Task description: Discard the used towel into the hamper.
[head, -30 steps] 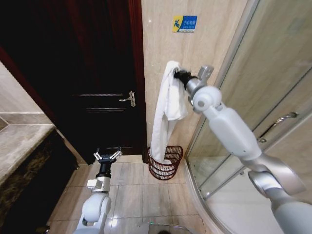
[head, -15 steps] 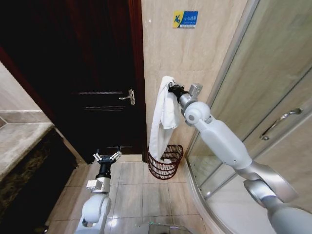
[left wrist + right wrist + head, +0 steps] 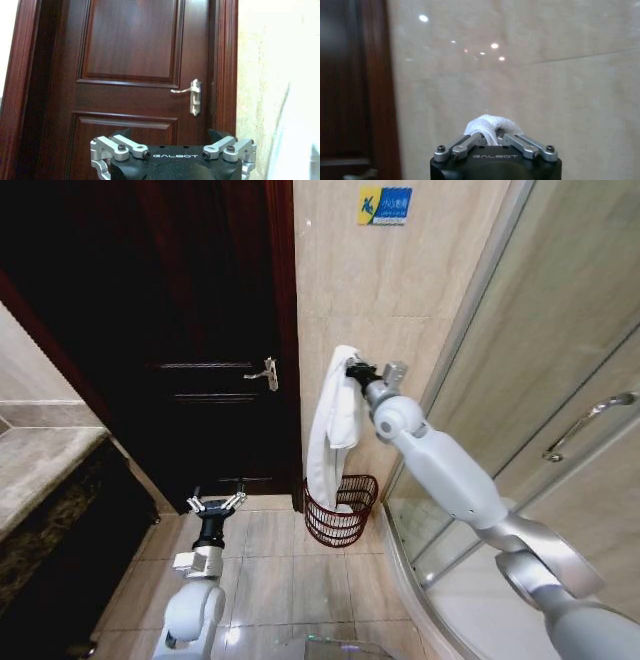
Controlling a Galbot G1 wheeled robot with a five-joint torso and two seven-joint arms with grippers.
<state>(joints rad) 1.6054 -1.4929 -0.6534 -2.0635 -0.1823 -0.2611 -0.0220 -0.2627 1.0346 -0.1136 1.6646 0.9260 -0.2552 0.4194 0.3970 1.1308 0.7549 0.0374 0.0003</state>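
Two arms are in our head view, and only the right one is at work: the right gripper (image 3: 352,369) is held out high in front of the beige tiled wall (image 3: 400,300), its fingers clenched on the top of a long white cloth towel (image 3: 333,430). In the right wrist view we see the same grasp from behind, the right gripper (image 3: 490,139) pinching a bunched white fold of towel (image 3: 490,125) between its metal fingers (image 3: 462,146). The towel hangs straight down from that grip, and its lower end reaches into the small dark red-brown wire hamper (image 3: 342,512) with thin vertical bars, which stands on the pale tiled floor (image 3: 270,570) against the wall, just beside the frame of the dark wooden door (image 3: 190,330). The left gripper (image 3: 216,505) hangs low over the floor in front of the door (well apart from the hamper), its fingers spread wide and holding nothing. We see a silver lever handle (image 3: 192,95) on the door in the left wrist view.
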